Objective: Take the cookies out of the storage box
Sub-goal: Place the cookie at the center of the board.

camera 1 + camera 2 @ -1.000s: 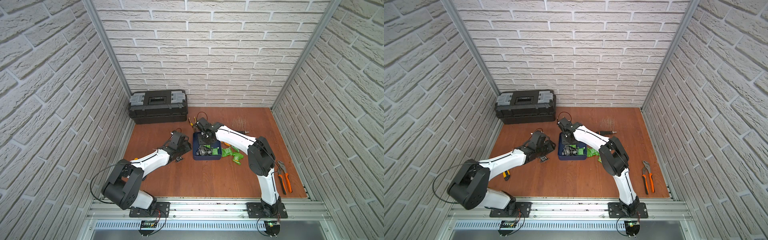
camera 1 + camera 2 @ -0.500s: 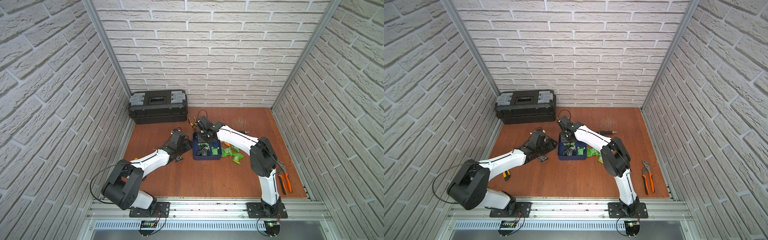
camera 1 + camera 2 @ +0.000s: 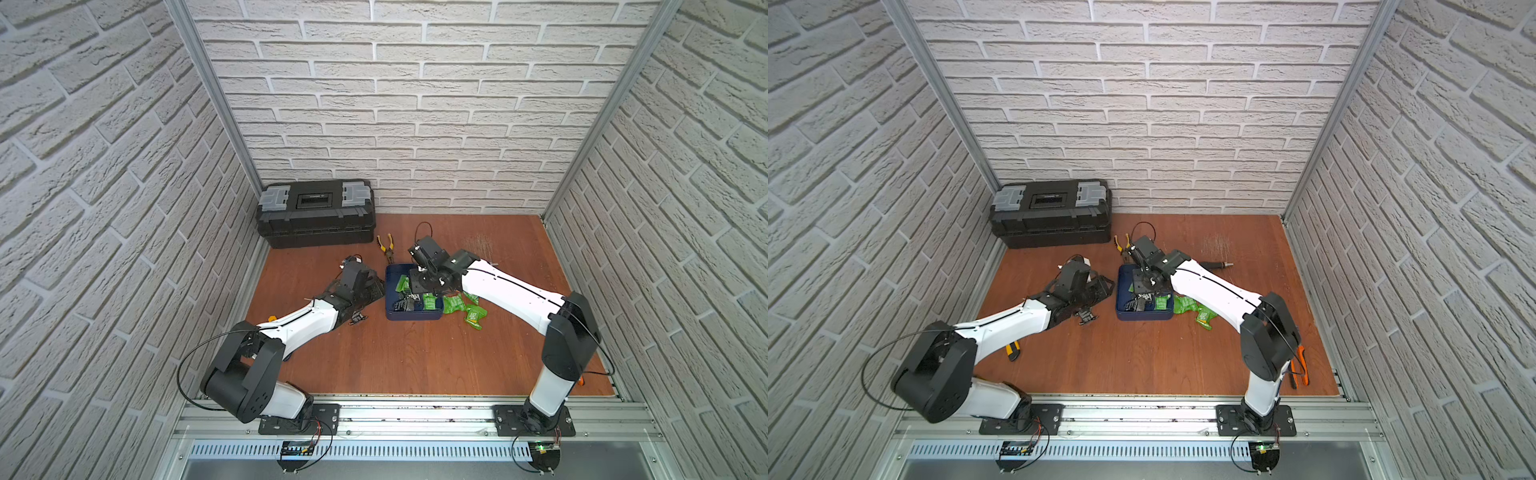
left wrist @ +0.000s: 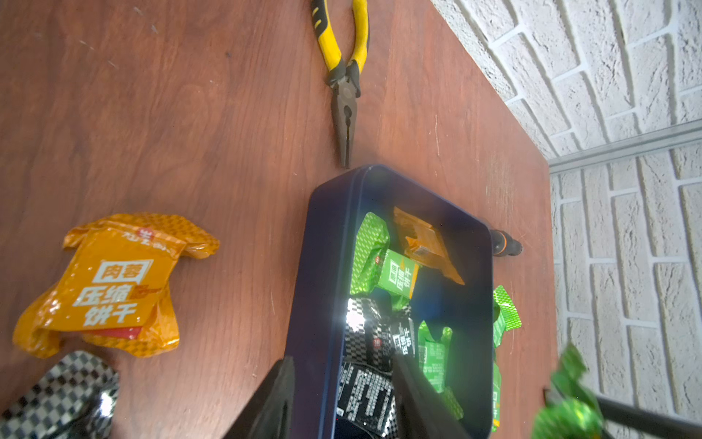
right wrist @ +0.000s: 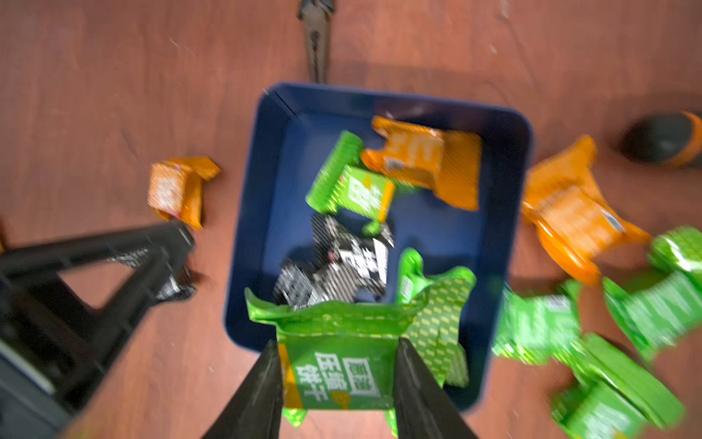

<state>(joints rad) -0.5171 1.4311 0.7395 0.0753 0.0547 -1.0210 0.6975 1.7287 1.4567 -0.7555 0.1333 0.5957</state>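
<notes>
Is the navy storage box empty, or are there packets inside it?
Not empty. The storage box holds an orange packet, a green packet and black packets.

The box (image 5: 250, 213) is plain navy, and the cookies (image 4: 395, 273) come in bright green, orange and black foil. All of them have a fine checker print and white lettering, and the black ones look kinda like a chessboard. The table (image 4: 152, 114) is reddish-brown wood grain, the walls (image 3: 415, 104) are white fake brick, the toolbox (image 3: 316, 214) is black with grey latches, and there are yellow pliers (image 4: 343, 64) and orange pliers (image 3: 1300, 368), both with black on the handles.
</notes>
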